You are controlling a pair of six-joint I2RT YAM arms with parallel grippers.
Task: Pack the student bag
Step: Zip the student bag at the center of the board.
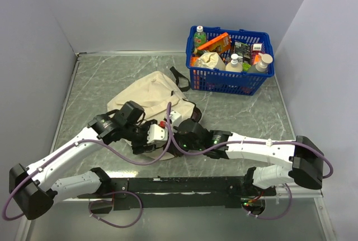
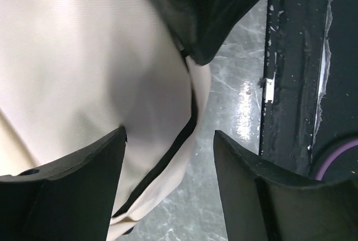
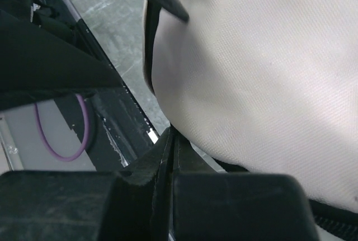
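Student bag (image 1: 146, 93) lies mid-bench (image 1: 95, 76), right ahead of both claws. Left claw (image 2: 169, 139) gapes over its black-trimmed edge. Right claw (image 3: 170, 143) is pressed together at the hem; can't tell if it's pinching fabric.

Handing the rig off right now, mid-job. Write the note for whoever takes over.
Left gripper: open over the black-trimmed edge of the student bag, holding nothing.
Right gripper: shut, tips against the bag's near edge; unclear whether fabric is pinched.
The bag lies slumped mid-table, just ahead of both arms.
The blue basket sits far right, full of bottles and packets.
Done: nothing visibly packed.
Left: open the bag, then probably move the basket's items in.
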